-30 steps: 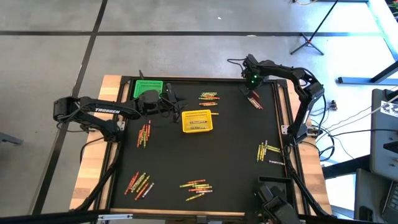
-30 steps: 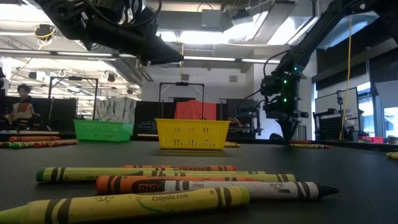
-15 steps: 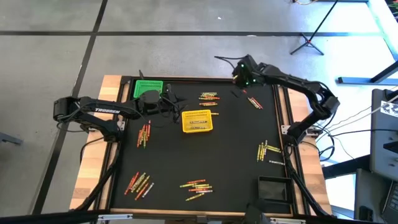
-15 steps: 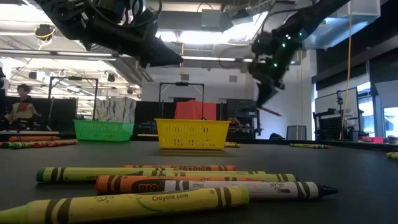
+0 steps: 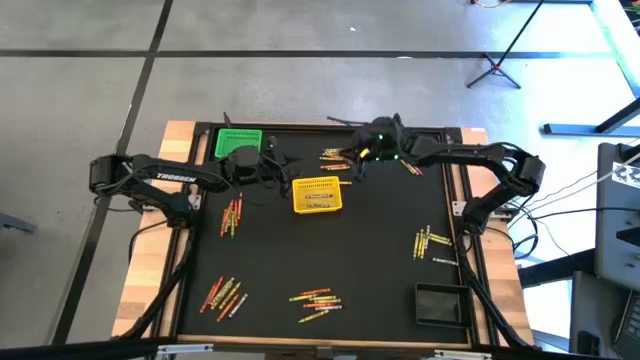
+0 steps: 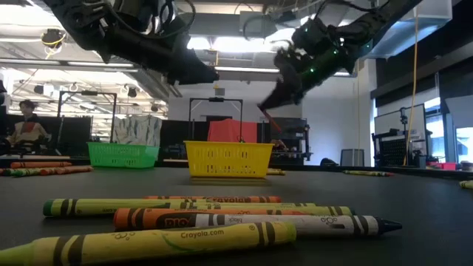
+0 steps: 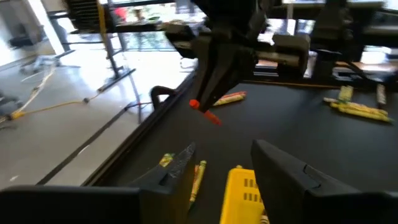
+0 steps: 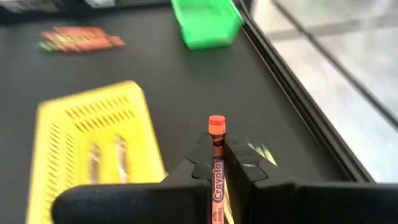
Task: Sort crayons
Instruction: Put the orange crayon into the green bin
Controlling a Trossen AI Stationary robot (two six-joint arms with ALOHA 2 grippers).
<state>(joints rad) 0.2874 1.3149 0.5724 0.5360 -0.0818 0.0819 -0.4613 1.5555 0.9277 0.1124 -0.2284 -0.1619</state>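
Note:
My right gripper [image 5: 358,160] hangs above the far part of the black mat, just right of the yellow basket [image 5: 317,194], and is shut on a red-orange crayon [image 8: 216,140]. My left gripper [image 5: 285,178] hovers by that basket's left side, open [image 7: 236,168], with nothing between its fingers. The yellow basket [image 8: 93,143] has crayons lying in it. Loose crayons lie in piles on the mat [image 5: 336,156] [image 5: 232,213] [image 5: 432,243]. More crayons lie close in the low view [image 6: 214,218]. My right gripper pinches the crayon's wrapped shaft [image 8: 216,163] between its two fingers, which lie across it. The crayon's end [image 8: 216,124] juts out past the fingertips. The fingers slant down from the table's right. The crayon [image 6: 270,118] is lifted clear of the mat.
A green basket [image 5: 238,141] stands at the far left corner and a black basket [image 5: 441,303] at the near right. More crayon piles lie near the front edge [image 5: 225,293] [image 5: 316,300] and under the right arm [image 5: 410,165]. A person sits beyond the table [image 6: 26,125].
My right gripper has lifted the crayon off the mat at the far right corner and carried it leftward along the far edge toward the yellow basket. It rose and tipped from pointing down to a shallow slant.

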